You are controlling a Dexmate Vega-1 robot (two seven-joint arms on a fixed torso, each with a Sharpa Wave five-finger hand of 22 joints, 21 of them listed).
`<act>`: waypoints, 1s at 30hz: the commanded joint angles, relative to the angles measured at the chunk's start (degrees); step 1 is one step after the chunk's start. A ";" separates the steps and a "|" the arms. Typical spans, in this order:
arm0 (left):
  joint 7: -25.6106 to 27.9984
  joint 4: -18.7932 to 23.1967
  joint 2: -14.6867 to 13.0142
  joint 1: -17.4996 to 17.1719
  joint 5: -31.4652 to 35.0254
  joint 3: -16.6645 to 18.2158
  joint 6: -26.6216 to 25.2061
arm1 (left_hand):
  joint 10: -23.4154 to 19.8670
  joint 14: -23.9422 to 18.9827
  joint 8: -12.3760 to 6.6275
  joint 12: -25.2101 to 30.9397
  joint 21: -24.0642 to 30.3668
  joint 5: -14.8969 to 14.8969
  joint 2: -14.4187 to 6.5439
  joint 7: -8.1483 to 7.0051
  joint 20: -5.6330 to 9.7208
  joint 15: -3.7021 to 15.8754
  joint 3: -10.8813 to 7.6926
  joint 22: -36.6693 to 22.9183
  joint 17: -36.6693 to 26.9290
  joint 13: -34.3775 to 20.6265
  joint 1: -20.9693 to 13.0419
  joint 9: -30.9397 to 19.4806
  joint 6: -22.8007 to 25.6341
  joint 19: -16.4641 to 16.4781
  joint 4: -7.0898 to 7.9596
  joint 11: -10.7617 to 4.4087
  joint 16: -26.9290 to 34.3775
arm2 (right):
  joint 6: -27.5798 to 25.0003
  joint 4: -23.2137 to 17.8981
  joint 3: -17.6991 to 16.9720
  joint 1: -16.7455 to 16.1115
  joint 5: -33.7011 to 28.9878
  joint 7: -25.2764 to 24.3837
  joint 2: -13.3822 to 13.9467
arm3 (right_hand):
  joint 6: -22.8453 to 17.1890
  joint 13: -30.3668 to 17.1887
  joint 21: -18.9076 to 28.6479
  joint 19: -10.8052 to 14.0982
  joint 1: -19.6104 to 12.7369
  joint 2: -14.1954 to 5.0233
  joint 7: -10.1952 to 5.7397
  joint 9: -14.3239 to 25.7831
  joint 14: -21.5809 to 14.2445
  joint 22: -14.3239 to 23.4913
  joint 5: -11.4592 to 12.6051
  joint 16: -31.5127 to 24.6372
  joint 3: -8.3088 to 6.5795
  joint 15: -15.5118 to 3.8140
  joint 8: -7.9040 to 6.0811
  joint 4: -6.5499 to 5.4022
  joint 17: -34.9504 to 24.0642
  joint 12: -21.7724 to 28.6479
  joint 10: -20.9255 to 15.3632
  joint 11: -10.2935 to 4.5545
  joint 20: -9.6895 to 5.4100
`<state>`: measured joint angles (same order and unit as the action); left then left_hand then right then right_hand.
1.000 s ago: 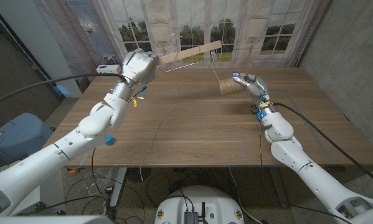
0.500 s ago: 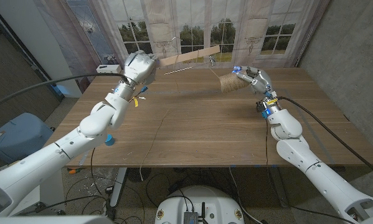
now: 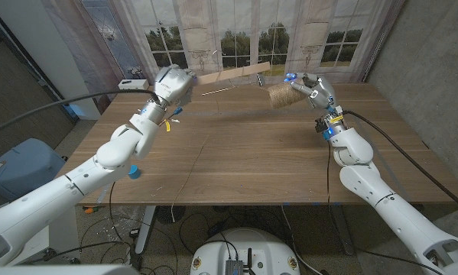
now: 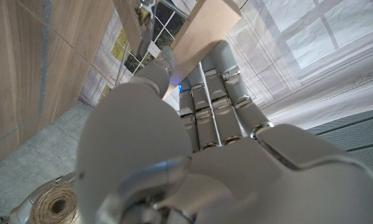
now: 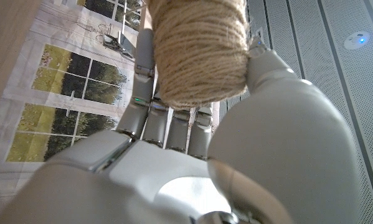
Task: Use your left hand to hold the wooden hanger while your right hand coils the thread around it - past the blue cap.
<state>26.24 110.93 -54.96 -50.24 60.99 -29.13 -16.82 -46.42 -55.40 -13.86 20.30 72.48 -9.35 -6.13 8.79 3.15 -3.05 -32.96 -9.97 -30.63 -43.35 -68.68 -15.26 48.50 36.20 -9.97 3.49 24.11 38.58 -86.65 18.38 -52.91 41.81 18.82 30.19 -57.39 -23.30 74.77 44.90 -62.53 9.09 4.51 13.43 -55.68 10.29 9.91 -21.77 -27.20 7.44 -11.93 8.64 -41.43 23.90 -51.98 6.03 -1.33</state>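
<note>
The left hand (image 3: 173, 82) grips the wooden hanger (image 3: 232, 74) up above the worktop (image 3: 251, 160), and the right hand (image 3: 313, 89) holds the spool of thread (image 3: 279, 95) near the hanger's end.

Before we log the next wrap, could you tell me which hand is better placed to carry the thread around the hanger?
The right hand: it holds the twine spool beside the wooden hanger's free end, while the left hand grips the hanger.

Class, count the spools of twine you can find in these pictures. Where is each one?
1. The spool of twine is held in the right hand, raised above the table's far side near the wooden hanger. No others visible.
</note>
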 commanded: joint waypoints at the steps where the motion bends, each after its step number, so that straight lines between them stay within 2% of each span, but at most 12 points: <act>1: -3.84 1.49 -0.57 -1.10 -5.03 1.37 2.32 | -8.92 -13.00 0.09 0.30 0.24 -0.93 -1.89 -6.10 5.98 16.13 -3.79 -0.13 -9.35 -0.21 0.85 -11.10 6.69 -0.15 1.02 -8.45 0.08 | -2.68 -3.99 -0.46 -0.21 -7.13 -8.12 0.59 | 0.21 -0.24 0.52 -3.68 -17.97 -17.46 -0.11 0.18 -16.18 0.06 -0.14 -0.06 -0.35 -20.28 0.16 0.04 -0.16 -0.26 0.08 -0.03 -9.79; 12: -7.64 2.82 -0.99 -2.22 -11.73 3.76 3.87 | -8.94 -13.01 0.20 0.10 0.28 -0.94 -1.89 -6.05 5.92 16.10 -3.79 -0.13 -9.40 -0.22 0.82 -11.15 6.69 -0.15 1.00 -8.12 0.00 | -3.73 -4.35 0.19 0.16 -8.86 -11.26 0.00 | 0.24 -0.28 0.74 -3.85 -17.93 -17.47 -0.06 0.19 -16.22 0.04 -0.15 0.17 -0.46 -20.28 0.16 0.05 -0.14 -0.28 -0.02 -0.01 -9.78; 17: -11.18 3.59 -1.60 -2.06 -13.45 4.14 3.82 | -8.92 -13.01 0.24 -0.02 0.29 -0.94 -1.90 -6.03 5.87 16.12 -3.81 -0.12 -9.39 -0.18 0.80 -11.16 6.74 -0.16 0.99 -8.20 -0.07 | -3.97 -4.73 0.30 0.05 -8.94 -11.96 -0.06 | 0.26 -0.20 0.86 -3.93 -17.92 -17.47 -0.07 0.20 -16.27 0.03 -0.15 0.25 -0.52 -20.28 0.17 0.06 -0.18 -0.39 0.05 0.28 -9.77; 25: -15.39 4.44 -1.86 -1.31 -12.64 3.48 2.27 | -9.09 -13.01 0.29 -0.12 0.31 -0.93 -1.91 -5.95 5.83 16.08 -3.83 -0.12 -9.53 -0.14 0.76 -11.21 6.76 -0.16 0.97 -8.21 -0.07 | -5.08 -5.45 0.58 -0.08 -8.74 -11.68 0.89 | 0.24 -0.26 1.06 -4.02 -17.95 -17.42 0.03 0.20 -16.36 0.03 -0.15 0.37 -0.61 -20.31 0.15 0.14 -0.20 -0.38 -0.07 0.38 -9.78; 29: -17.92 4.84 -2.03 -0.89 -12.81 3.24 1.69 | -9.06 -12.96 0.35 -0.17 0.32 -0.93 -1.94 -5.84 5.81 16.10 -3.83 -0.12 -9.47 -0.20 0.77 -11.22 6.75 -0.17 1.00 -8.22 -0.17 | -6.73 -6.42 0.62 -0.44 -8.53 -11.91 1.80 | 0.29 -0.29 1.14 -4.04 -17.96 -17.41 0.02 0.21 -16.44 0.03 -0.14 0.36 -0.64 -20.30 0.17 0.15 -0.29 -0.43 0.04 0.17 -9.77; 30: -19.05 5.03 -2.11 -0.69 -12.92 3.14 1.44 | -9.01 -12.94 0.40 -0.17 0.32 -0.93 -1.94 -5.84 5.80 16.10 -3.83 -0.12 -9.44 -0.26 0.77 -11.21 6.66 -0.17 1.00 -8.23 -0.20 | -8.24 -7.32 0.60 -0.66 -8.72 -12.19 2.73 | 0.31 -0.28 1.18 -4.05 -17.94 -17.41 0.00 0.21 -16.42 0.03 -0.14 0.41 -0.65 -20.29 0.18 0.15 -0.27 -0.45 0.04 0.22 -9.76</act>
<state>13.49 114.69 -56.52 -51.87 48.92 -25.67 -13.98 -46.73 -55.41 -13.18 19.86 72.46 -9.35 -6.14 9.01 3.15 -3.06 -33.12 -10.02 -31.44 -43.36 -68.68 -15.28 48.74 36.20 -10.12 3.78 23.78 34.13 -91.71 18.73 -52.86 33.41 7.69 30.80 -57.19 -23.28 75.66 44.08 -62.53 9.09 4.30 13.43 -55.67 10.00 9.91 -21.27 -27.42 7.44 -11.93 8.86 -41.55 23.68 -51.98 6.03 -1.51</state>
